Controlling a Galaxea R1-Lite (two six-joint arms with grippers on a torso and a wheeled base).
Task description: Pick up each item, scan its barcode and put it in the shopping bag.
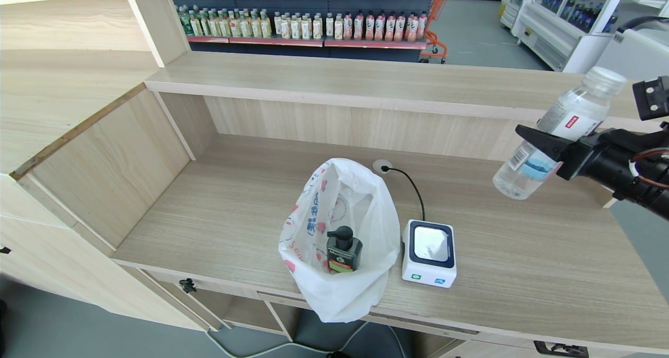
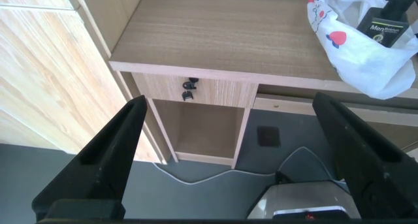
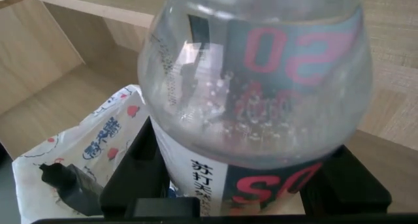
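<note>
My left tool [image 2: 230, 103] hangs in front of the light wooden tabletop [image 1: 522, 253], above the height of its near edge, its two fingers spread wide with nothing between them. On the tabletop stands the white plastic shopping bag [image 1: 319, 285], mouth open, with a dark pump bottle [image 1: 344, 251] upright inside. Just beside the bag, on its right, sits the white square barcode scanner [image 1: 429, 253], window facing up. Farther right and well above the surface, my right tool [image 1: 546, 150] is clamped around the lower body of the clear plastic water bottle [image 1: 569, 120], which tilts with its cap up to the right and its base down to the left. The scanner lies down and left of the bottle, well apart. I judge the scan falls to my right arm, by far the nearer: it should carry the bottle leftwards and lower it over the window.
</note>
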